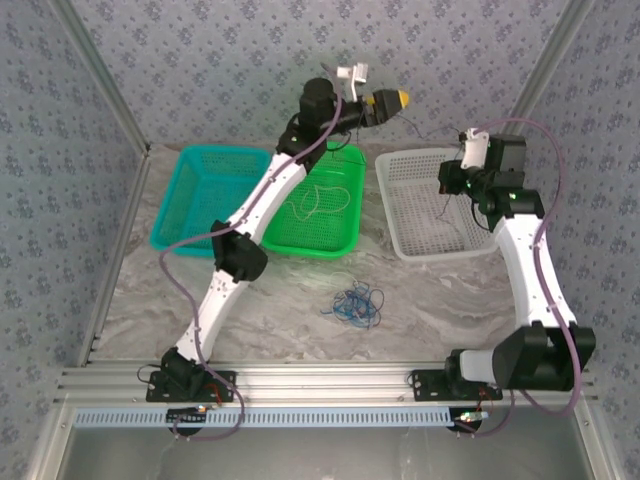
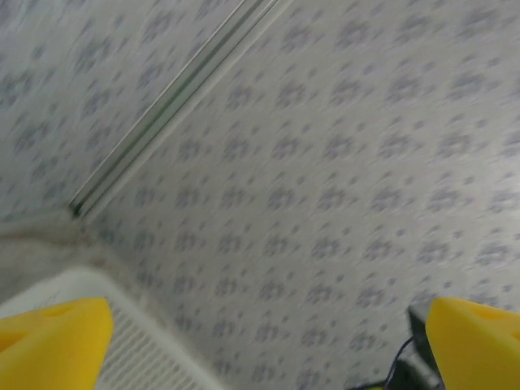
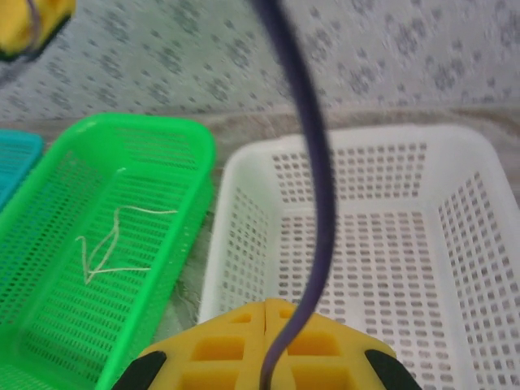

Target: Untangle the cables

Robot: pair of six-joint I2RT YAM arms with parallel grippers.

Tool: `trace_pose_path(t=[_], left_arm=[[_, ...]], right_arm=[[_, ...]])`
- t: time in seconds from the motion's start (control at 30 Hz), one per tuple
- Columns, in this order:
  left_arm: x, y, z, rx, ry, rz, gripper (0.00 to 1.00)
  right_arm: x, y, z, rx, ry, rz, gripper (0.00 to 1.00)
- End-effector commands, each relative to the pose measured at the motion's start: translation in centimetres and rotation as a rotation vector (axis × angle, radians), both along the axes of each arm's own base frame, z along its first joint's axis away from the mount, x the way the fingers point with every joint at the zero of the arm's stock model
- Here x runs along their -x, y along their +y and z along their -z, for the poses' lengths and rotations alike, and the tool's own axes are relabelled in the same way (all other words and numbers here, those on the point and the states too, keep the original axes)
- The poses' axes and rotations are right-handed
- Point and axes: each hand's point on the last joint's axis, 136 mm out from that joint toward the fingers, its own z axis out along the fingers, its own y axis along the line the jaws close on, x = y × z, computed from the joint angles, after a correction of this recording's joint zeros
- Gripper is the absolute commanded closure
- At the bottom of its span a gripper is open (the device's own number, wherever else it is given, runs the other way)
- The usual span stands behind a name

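Mostly the cables sit as a blue and dark tangle (image 1: 352,303) on the bare desk (image 1: 440,300), just below centre in the overhead view. It lies in front of the green basket (image 1: 310,250) and outside all of the baskets. One whitish cable (image 1: 322,195) lies loose inside the green basket. A dark cable (image 3: 313,162) runs up the middle of the right wrist view. It comes from between the yellow fingers (image 3: 227,349) of the right hand (image 3: 268,341), which is closed tight on it, pads meeting. From overhead that hand hangs over the white basket (image 1: 395,215), right of centre, and the dark strand trails down into it. The left hand (image 1: 402,98) is raised at top centre, above the back rims of the green and white baskets. In its wrist view its two yellow fingers (image 2: 57,341) stand at the bottom corners, spread fully wide. Nothing is between them and they touch nothing. A teal basket (image 1: 200,200) stands at the left, just beside the green one.
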Motion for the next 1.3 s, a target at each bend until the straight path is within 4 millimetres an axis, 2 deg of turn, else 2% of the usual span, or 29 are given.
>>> trace_pose_path(t=[0.0,0.07,0.2,0.33,0.43,0.57,0.73,0.83,0.97,1.1,1.27], left_arm=[[2.4,1.2,-4.1,-0.009,-0.081,0.028,0.01],[2.0,1.4,-1.8,-0.106,-0.062,-0.003,0.00],[1.2,3.1,2.7,-0.293,0.007,-0.044,0.01],[1.9,4.8,4.6,-0.406,0.041,-0.043,0.01],[2.1,6.2,4.8,-0.490,0.021,-0.094,0.00],[2.1,8.3,5.4,-0.613,-0.009,-0.165,0.01],[2.5,10.3,7.4,-0.766,-0.034,-0.185,0.01],[2.7,10.8,7.9,-0.810,-0.043,-0.185,0.01],[3.8,9.5,6.8,-0.750,-0.082,-0.102,0.01],[4.0,9.4,5.7,-0.723,-0.093,-0.112,0.01],[4.2,9.7,4.6,-0.719,-0.106,-0.133,0.01]], right_arm=[[-1.2,-1.7,2.0,-0.061,0.049,0.062,1.00],[-2.0,-2.8,2.9,-0.080,0.072,0.098,1.00],[-3.1,-5.5,4.1,-0.093,0.111,0.194,1.00],[-3.5,-7.1,4.2,-0.075,0.118,0.251,1.00],[-3.6,-8.7,4.1,-0.074,0.126,0.317,1.00],[-3.6,-10.7,3.1,-0.160,0.108,0.388,1.00],[-3.3,-13.0,0.8,-0.273,0.048,0.444,1.00],[-3.1,-13.9,-0.4,-0.321,0.023,0.455,1.00],[-3.3,-12.6,-1.7,-0.369,-0.014,0.388,1.00],[-3.0,-14.0,-0.7,-0.356,0.023,0.441,1.00],[-3.0,-12.7,-0.2,-0.353,0.033,0.392,1.00]])
